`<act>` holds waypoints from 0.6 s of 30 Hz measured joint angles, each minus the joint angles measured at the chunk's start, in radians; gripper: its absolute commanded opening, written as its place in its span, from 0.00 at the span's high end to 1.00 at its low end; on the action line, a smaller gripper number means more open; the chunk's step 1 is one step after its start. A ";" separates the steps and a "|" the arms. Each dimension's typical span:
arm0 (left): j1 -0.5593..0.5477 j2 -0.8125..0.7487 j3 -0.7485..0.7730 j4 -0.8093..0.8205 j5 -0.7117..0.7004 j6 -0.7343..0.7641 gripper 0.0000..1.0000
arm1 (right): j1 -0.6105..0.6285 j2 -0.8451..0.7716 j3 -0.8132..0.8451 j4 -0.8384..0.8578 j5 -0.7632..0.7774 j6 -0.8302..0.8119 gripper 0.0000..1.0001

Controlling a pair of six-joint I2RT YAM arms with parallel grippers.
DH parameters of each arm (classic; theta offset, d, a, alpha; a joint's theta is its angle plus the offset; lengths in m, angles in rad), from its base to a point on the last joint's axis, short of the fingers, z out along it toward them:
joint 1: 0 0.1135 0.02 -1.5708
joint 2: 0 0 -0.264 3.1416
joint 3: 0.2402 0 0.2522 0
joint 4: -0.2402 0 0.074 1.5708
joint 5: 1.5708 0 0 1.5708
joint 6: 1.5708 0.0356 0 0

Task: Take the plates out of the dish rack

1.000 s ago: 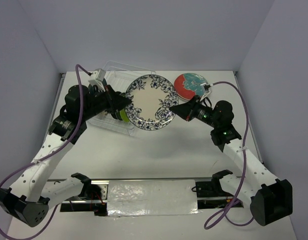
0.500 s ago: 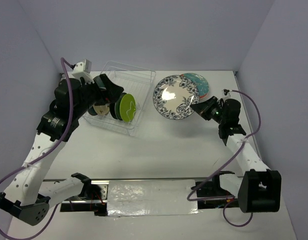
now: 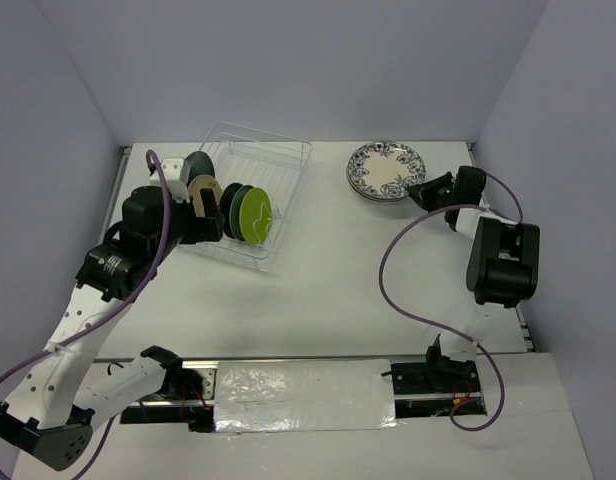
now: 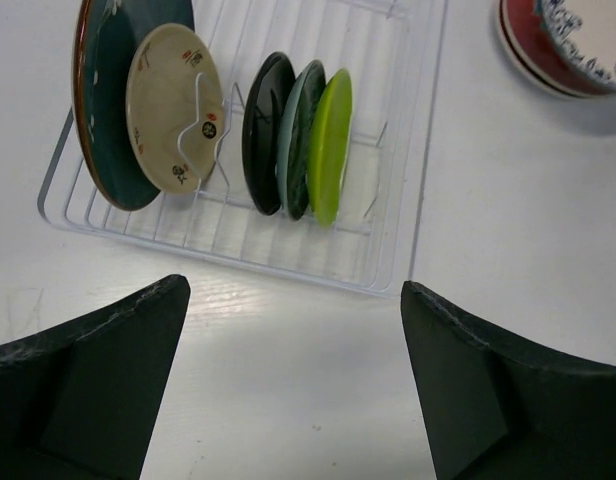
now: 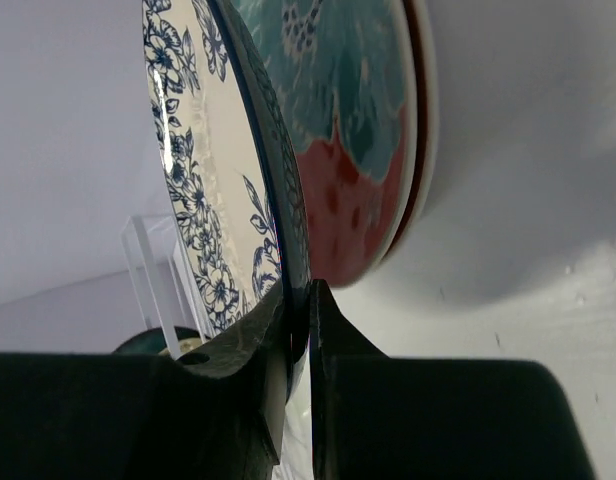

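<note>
The clear dish rack [image 3: 278,160] [image 4: 428,170] holds several upright plates: a large dark teal one [image 4: 108,100], a small tan one [image 4: 173,105], two dark ones [image 4: 266,130] and a lime green one [image 4: 330,140] [image 3: 254,217]. My left gripper [image 4: 293,288] hangs wide open over the table just in front of the rack, holding nothing. At the back right, my right gripper [image 5: 300,290] [image 3: 420,190] is shut on the rim of the white-blue floral plate [image 5: 203,170] [image 3: 386,170]. That plate sits slightly tilted over the red-teal plate [image 5: 358,150] [image 4: 533,50].
The rack stands at the back left, near the left wall. The stacked plates lie near the back right corner of the table. The right arm's cable [image 3: 398,270] loops over the table on the right.
The left gripper opened, let go of the floral plate and drew back to the left front of the rack. The right gripper carried that plate to the back right, onto the red-teal plate.
</note>
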 measured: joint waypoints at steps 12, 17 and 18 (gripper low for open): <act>0.002 -0.014 -0.080 0.018 -0.010 0.045 0.01 | -0.005 0.210 0.186 0.003 -0.033 0.012 0.94; 0.002 -0.021 -0.085 0.021 -0.010 0.048 0.01 | -0.005 0.232 0.186 -0.014 -0.033 0.002 0.89; 0.002 -0.021 -0.086 0.023 -0.009 0.048 0.00 | -0.005 0.237 0.186 -0.015 -0.035 0.000 0.85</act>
